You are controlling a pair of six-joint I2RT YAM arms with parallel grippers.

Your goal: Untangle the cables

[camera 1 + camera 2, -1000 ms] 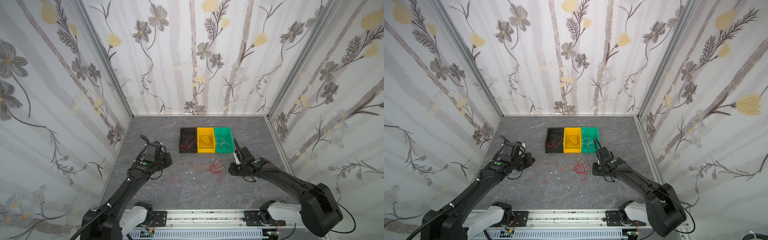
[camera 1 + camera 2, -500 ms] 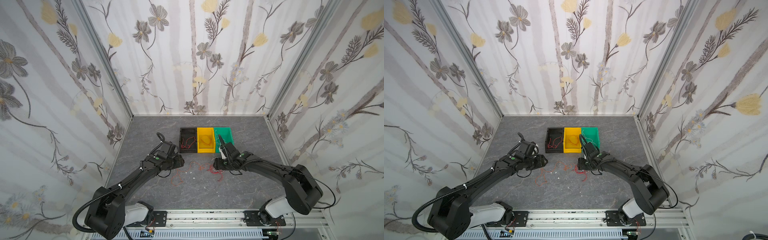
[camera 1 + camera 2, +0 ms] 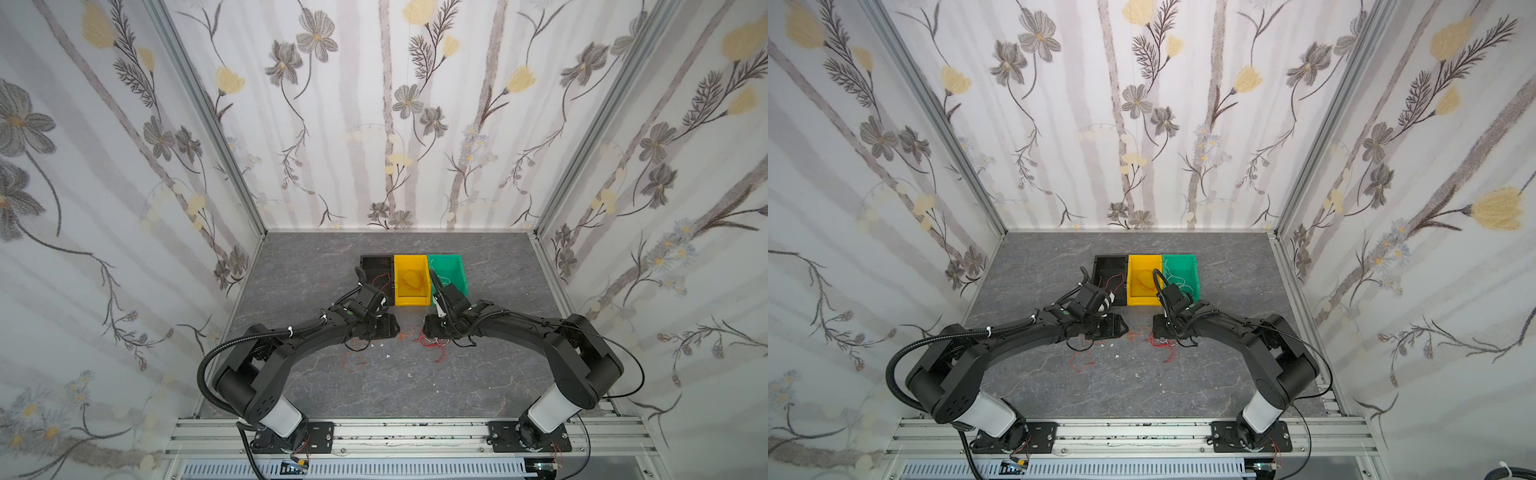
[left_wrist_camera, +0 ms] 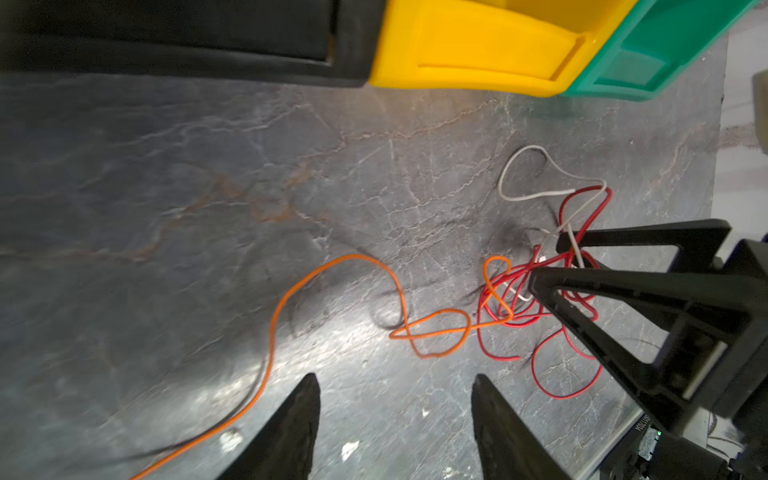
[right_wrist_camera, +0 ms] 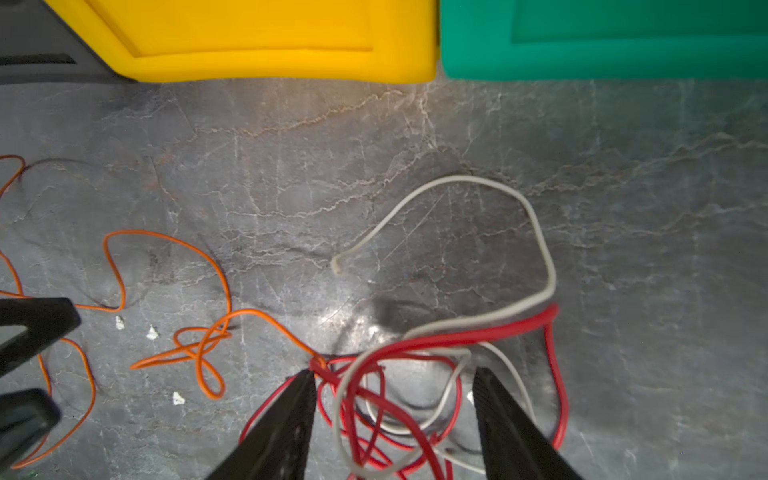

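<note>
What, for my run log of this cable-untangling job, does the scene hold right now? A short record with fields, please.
surface: grey stone-look tabletop
loose cables: red-and-white tangle; orange cable running into it
bins: black bin, yellow bin, green bin, in a row behind the cables, each with some wire inside
left gripper: open, low over bare tabletop beside the orange cable, holding nothing
right gripper: open, jaws astride the red-and-white tangle, not closed on it

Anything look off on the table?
Small white scraps lie scattered on the table by the orange cable; unclear what they are. At the open right gripper, red cable and white cable sit knotted.
</note>
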